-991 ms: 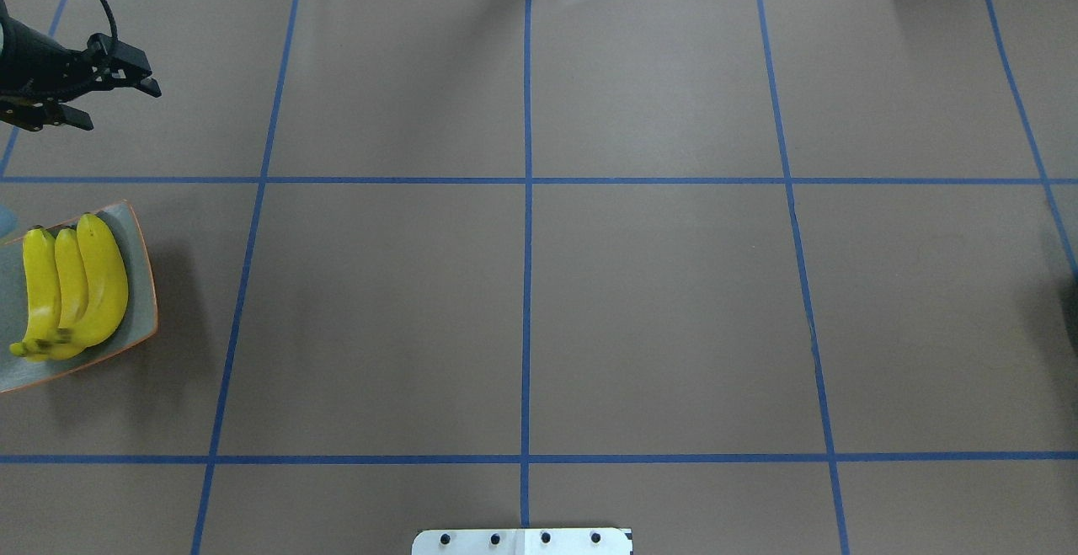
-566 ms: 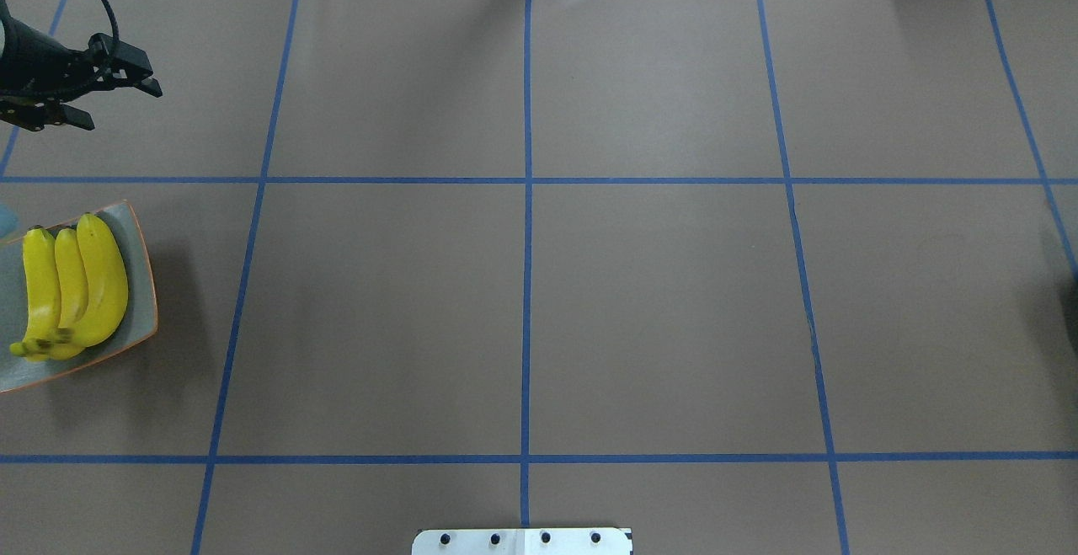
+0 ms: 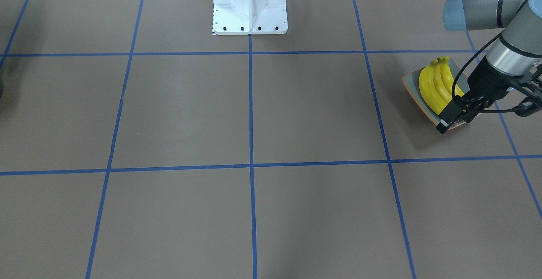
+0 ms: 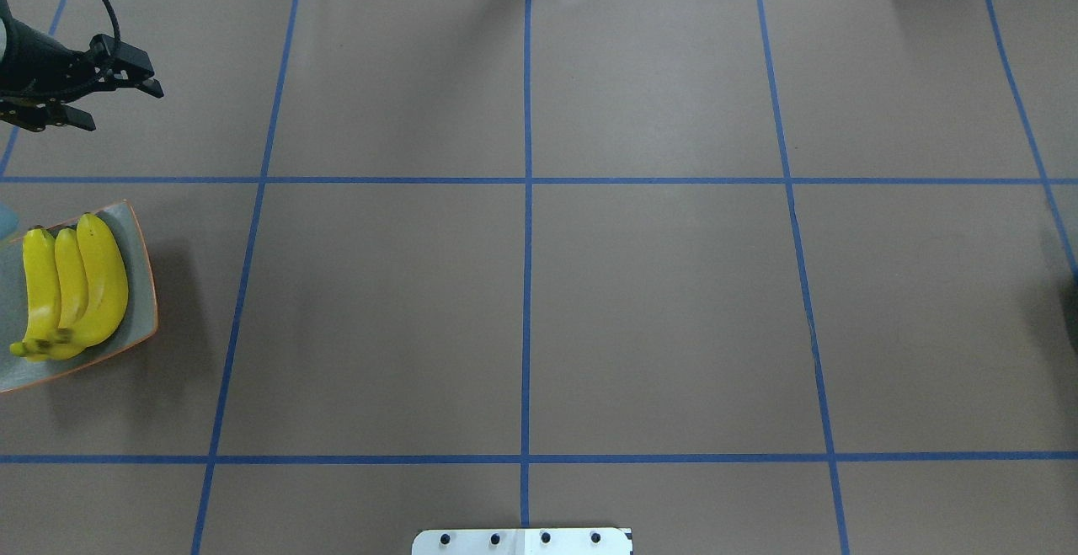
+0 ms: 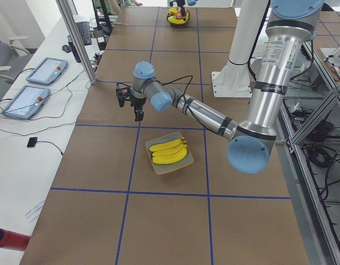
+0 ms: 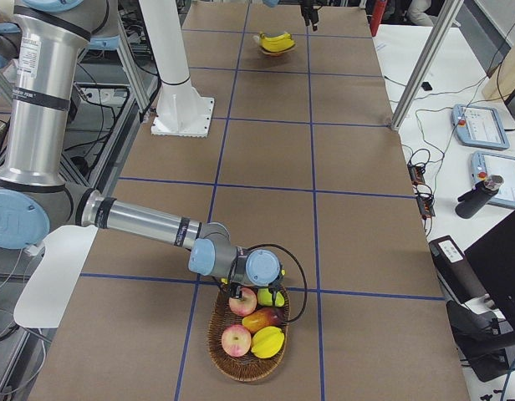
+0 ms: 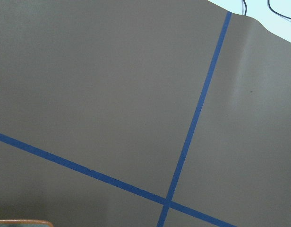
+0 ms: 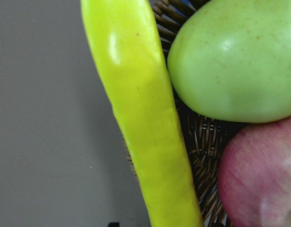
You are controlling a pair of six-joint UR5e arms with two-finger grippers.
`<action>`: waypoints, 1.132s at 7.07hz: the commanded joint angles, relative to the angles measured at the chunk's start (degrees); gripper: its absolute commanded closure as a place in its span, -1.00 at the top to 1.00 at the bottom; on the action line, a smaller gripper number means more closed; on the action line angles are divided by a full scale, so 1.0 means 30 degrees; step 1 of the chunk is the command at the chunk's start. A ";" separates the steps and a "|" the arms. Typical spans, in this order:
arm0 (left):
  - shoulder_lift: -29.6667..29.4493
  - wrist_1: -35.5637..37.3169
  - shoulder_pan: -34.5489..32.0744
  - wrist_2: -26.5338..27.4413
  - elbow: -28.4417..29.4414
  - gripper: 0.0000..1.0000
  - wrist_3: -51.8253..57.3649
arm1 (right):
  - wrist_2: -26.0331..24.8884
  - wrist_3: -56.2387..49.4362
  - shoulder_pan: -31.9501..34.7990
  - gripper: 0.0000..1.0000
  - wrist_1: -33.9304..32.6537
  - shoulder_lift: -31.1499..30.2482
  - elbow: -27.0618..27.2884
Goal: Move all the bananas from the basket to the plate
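Observation:
Three yellow bananas (image 4: 76,285) lie side by side on the grey-green plate (image 4: 141,285) at the table's left edge; they also show in the front view (image 3: 434,86) and the left view (image 5: 169,152). My left gripper (image 4: 118,106) hangs open and empty beyond the plate, apart from it. A fourth banana (image 8: 145,123) fills the right wrist view, lying along the edge of the wicker basket (image 8: 202,137). My right gripper (image 6: 241,288) is down at the basket (image 6: 241,368). It is partly open; I cannot tell whether it is closing.
The basket also holds a green apple (image 8: 235,61), red apples (image 6: 237,338) and other fruit. The robot's white base (image 3: 250,6) stands at the table's middle edge. A metal post (image 5: 76,44) and tablets (image 5: 26,102) stand beside the table.
The left gripper has stayed still near the plate. The bananas and the plate have not moved.

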 commanded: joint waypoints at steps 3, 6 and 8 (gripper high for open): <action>-0.0001 -0.0022 -0.0025 0.0010 -0.0051 1.00 0.0024 | 0.0000 0.0020 -0.0010 0.11 0.0007 0.0001 -0.0121; -0.0001 -0.0022 -0.0025 0.0010 -0.0081 1.00 0.0024 | 0.0029 0.0020 -0.0010 -0.87 0.0036 0.0001 -0.0121; -0.0001 0.0007 -0.0025 0.0010 -0.0110 1.00 0.0024 | 0.0000 0.0049 -0.0039 -1.00 -0.0080 0.0262 -0.0121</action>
